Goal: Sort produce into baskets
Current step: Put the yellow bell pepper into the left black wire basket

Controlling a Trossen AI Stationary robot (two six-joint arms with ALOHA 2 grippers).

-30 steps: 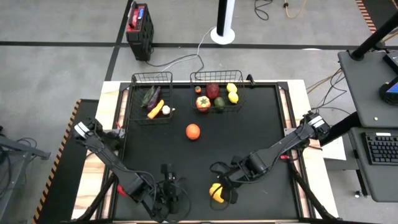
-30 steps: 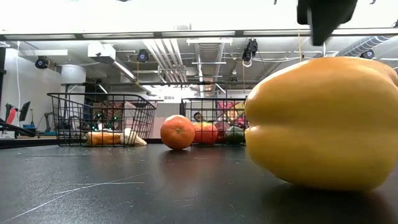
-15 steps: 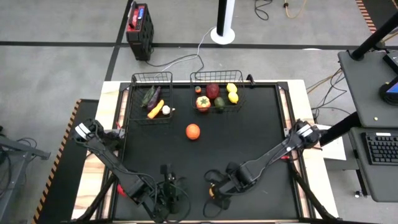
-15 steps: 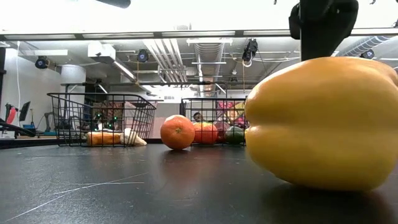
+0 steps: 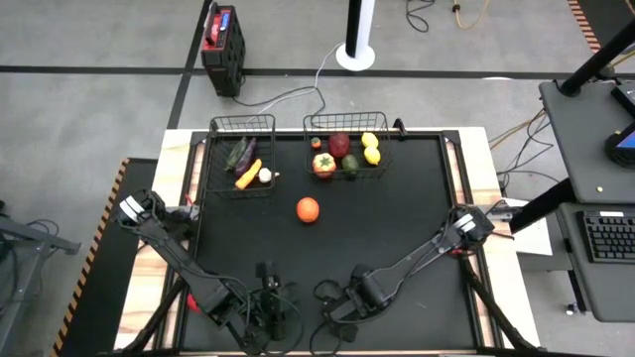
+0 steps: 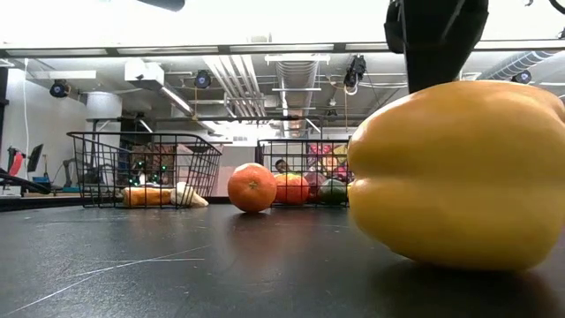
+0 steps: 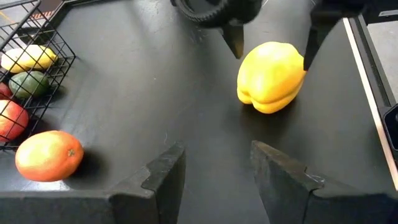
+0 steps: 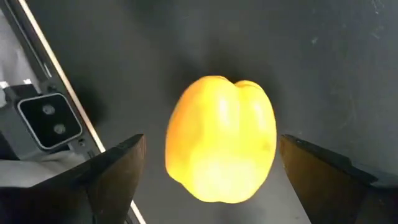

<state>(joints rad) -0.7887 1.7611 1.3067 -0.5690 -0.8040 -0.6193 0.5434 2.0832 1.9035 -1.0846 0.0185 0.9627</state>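
Observation:
A yellow pepper (image 8: 221, 146) lies on the black table near its near edge; it fills the right of the low view (image 6: 459, 177). My right gripper (image 7: 272, 56) hangs open just above it, pointing steeply down, one finger on either side and neither touching; in the high view the gripper (image 5: 342, 315) hides the pepper. My left gripper (image 7: 217, 149) is open and holds nothing, at the near edge to the left (image 5: 270, 302). An orange (image 5: 308, 209) rests mid-table. The narrower basket (image 5: 241, 154) and the wider basket (image 5: 345, 144), both holding produce, stand at the far edge.
The narrower basket holds an eggplant, a yellow piece and a garlic; the wider one holds lemons, a tomato, an avocado and other produce. Bare black table lies between the orange and the near edge. A camera mount (image 8: 50, 121) stands at the near edge beside the pepper.
My right gripper has gone toward the table's near edge and down, tipping more steeply, until its open fingers stand over the yellow pepper and cover it in the high view. The pepper and the orange have stayed where they were.

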